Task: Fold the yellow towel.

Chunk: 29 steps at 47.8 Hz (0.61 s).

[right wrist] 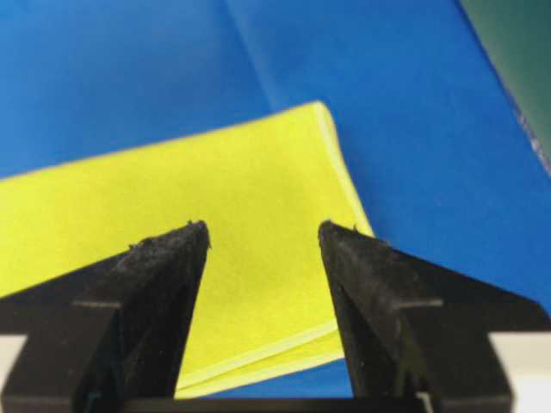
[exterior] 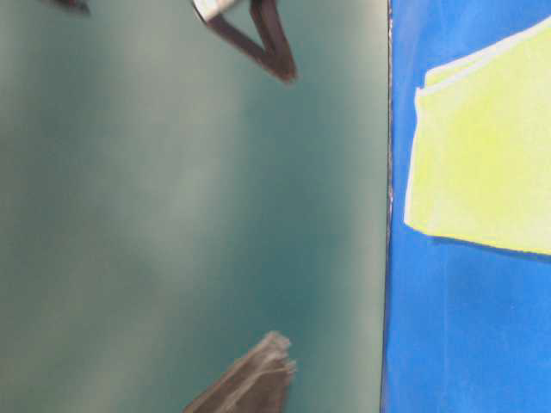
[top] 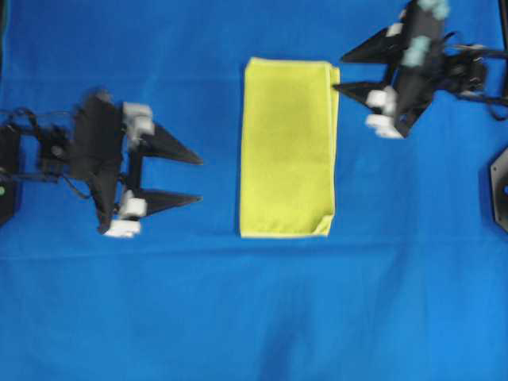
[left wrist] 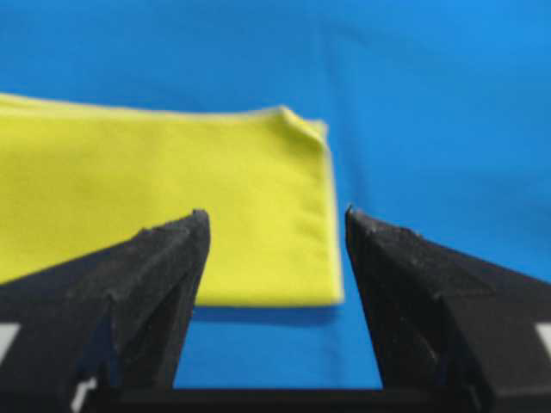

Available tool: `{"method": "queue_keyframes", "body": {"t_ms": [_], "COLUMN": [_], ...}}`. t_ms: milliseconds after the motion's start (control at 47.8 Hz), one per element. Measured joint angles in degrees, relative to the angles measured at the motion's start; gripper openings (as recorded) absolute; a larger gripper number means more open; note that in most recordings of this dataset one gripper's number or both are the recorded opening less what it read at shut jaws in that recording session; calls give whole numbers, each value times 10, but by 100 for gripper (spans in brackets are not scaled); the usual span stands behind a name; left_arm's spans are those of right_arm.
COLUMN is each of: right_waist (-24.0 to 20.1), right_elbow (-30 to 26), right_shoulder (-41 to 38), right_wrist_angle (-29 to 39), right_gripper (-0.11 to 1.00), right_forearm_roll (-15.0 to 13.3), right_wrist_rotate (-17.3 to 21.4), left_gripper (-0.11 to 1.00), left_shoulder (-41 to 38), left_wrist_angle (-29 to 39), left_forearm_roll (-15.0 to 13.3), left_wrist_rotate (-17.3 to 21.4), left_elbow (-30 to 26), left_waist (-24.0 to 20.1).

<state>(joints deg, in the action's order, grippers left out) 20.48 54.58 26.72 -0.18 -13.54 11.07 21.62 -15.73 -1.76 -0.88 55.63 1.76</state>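
The yellow towel (top: 287,147) lies folded in half as a tall rectangle in the middle of the blue cloth, with doubled edges along its right side. It also shows in the left wrist view (left wrist: 172,198), the right wrist view (right wrist: 215,249) and the table-level view (exterior: 486,155). My left gripper (top: 198,178) is open and empty, a little left of the towel's lower half. My right gripper (top: 340,73) is open and empty, at the towel's upper right corner and above its doubled edge (right wrist: 258,357).
The blue cloth backdrop (top: 254,317) covers the whole table. A dark fixture (top: 500,186) sits at the right edge. The table-level view shows a green wall (exterior: 172,215) beside the blue cloth.
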Motion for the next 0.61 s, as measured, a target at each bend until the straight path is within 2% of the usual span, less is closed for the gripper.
{"method": "queue_keyframes", "body": {"t_ms": [209, 377, 607], "right_waist": [-7, -9, -10], "right_elbow": [94, 165, 178], "right_shoulder": [114, 148, 139], "right_wrist_angle": [-71, -138, -163], "right_gripper": [58, 58, 58], "right_forearm_roll": [6, 23, 27], "right_wrist_rotate": [0, 0, 4], "left_gripper": [60, 60, 60], "left_shoulder": [72, 98, 98], "left_wrist_angle": [-51, -80, -86], "left_forearm_roll": [0, 0, -1], "left_wrist_rotate": [18, 18, 18], "left_elbow": [76, 124, 127], "left_waist": [-51, -80, -85]}}
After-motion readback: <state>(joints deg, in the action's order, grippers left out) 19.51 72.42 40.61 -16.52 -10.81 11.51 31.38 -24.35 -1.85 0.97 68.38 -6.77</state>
